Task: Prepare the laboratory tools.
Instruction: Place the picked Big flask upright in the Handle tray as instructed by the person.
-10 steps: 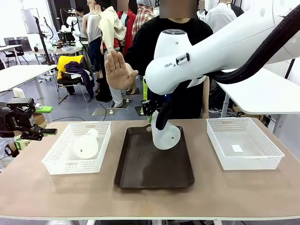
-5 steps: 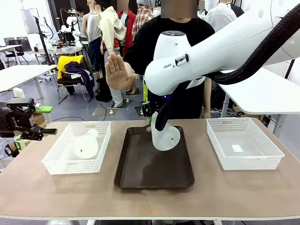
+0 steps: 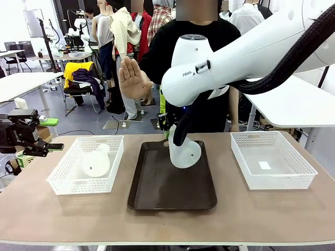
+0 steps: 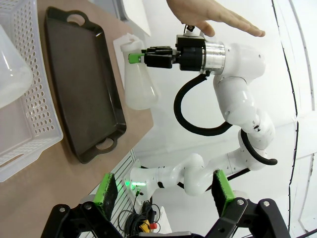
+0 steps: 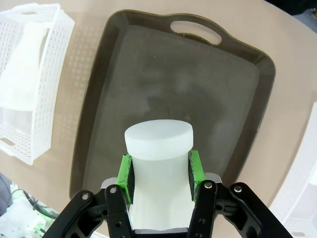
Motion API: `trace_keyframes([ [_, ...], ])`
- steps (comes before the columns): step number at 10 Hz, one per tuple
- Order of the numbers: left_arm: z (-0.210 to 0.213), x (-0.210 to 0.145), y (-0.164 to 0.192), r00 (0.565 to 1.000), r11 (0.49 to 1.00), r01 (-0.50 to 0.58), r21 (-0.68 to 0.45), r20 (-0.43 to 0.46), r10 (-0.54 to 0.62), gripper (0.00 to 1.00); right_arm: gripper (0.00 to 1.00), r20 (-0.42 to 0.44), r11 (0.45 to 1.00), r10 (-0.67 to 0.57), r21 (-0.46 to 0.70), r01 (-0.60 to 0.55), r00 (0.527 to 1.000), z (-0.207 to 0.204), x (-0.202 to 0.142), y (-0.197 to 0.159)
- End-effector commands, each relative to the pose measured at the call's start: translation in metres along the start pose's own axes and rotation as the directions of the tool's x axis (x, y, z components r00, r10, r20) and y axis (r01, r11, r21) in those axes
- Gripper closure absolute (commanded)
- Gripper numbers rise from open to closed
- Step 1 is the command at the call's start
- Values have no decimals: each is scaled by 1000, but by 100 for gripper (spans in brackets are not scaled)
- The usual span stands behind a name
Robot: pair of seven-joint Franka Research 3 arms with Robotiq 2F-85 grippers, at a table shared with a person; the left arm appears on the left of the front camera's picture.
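Observation:
A frosted-white flask (image 3: 185,151) hangs tilted over the far half of the dark brown tray (image 3: 167,193), its neck clamped in my right gripper (image 3: 171,128). In the right wrist view the green pads (image 5: 126,173) squeeze the flask's neck (image 5: 158,148) above the tray (image 5: 198,84). The second flask (image 3: 95,161) lies on its side in the left white basket (image 3: 63,180). My left gripper (image 3: 31,141) hovers open off the table's left end, its fingers (image 4: 106,191) spread with nothing between them. From there the held flask (image 4: 138,87) shows beside the tray (image 4: 79,79).
A person stands across the table with a flat open hand (image 3: 133,78) raised above the tray's far left corner. An empty white basket (image 3: 272,159) sits on the right. Bare tabletop runs along the near edge (image 3: 167,225).
The person's raised hand has drifted slightly. Both arms and both flasks stay where they were.

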State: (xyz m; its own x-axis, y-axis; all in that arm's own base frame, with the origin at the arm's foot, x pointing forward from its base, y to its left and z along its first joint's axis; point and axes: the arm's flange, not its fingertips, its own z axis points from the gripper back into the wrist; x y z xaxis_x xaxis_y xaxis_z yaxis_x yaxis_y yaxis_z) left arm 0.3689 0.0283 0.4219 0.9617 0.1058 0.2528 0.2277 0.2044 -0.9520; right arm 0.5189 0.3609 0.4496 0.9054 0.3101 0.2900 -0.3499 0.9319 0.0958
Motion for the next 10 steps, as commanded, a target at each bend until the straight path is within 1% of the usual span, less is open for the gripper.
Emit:
trace_keyframes([
  [1, 1, 0, -2, 1000, 1000, -1, -7, 5, 1, 0, 100, 7, 1000, 3, 0, -3, 1000, 1, 1, -1],
  [10, 1, 0, -2, 1000, 1000, -1, -7, 5, 1, 0, 100, 7, 1000, 3, 0, -3, 1000, 1, 1, -1],
])
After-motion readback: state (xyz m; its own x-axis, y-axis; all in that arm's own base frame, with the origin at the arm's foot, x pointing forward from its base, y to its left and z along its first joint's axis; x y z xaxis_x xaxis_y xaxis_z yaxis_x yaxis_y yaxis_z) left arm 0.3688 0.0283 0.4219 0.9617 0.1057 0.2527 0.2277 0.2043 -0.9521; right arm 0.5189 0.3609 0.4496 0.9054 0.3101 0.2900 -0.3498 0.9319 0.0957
